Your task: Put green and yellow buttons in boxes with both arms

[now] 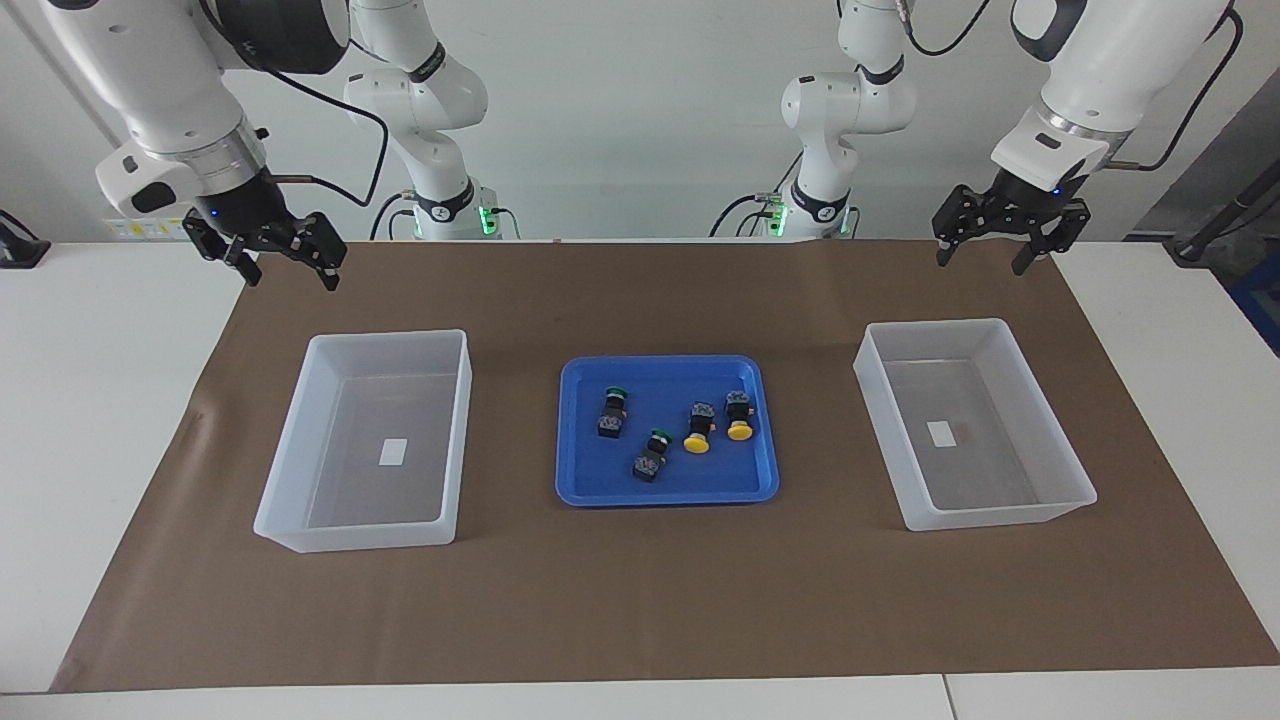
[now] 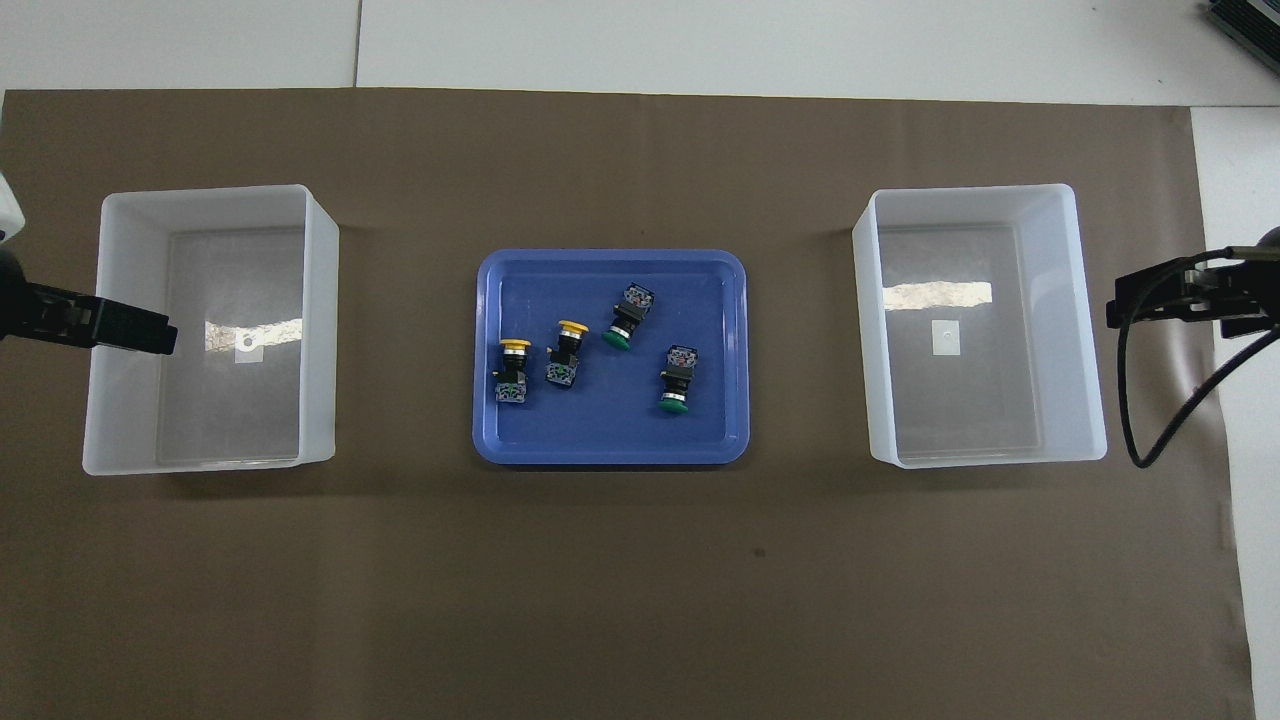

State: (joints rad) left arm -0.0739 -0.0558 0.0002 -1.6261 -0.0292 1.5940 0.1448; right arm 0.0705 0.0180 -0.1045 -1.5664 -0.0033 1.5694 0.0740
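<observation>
Brown paper matting (image 1: pixel 640 600) covers the table's edge nearest the robots in the facing view. On it sit two translucent white rectangular plastic bins: one (image 1: pixel 300 470) toward the right arm's end, one (image 1: pixel 1060 470) toward the left arm's end, each with a small white label inside. Between them lies a shallow blue plastic tray (image 1: pixel 570 480) holding all four push-button switches: two green-capped buttons (image 1: pixel 613 410) (image 1: pixel 652 454) and two yellow mushroom-capped buttons (image 1: pixel 699 427) (image 1: pixel 739 415), none in a bin. The right gripper (image 1: pixel 288 270) hangs in the air over the right arm's end of the mat, fingers spread and holding nothing. The left gripper (image 1: pixel 986 256) hangs likewise at its own end, fingers spread, also holding nothing.

Seen from overhead, the tray (image 2: pixel 490 440) again sits between the bins (image 2: pixel 320 330) (image 2: pixel 865 330). The yellow-capped pair (image 2: pixel 513 370) (image 2: pixel 566 353) lies just beside each other toward the left arm's end of the tray; the green-capped pair (image 2: pixel 627 316) (image 2: pixel 677 378) lies toward the right arm's end, apart. The left gripper (image 2: pixel 140 330) shows over its bin's outer wall; the right gripper (image 2: pixel 1150 300) shows beside its bin.
</observation>
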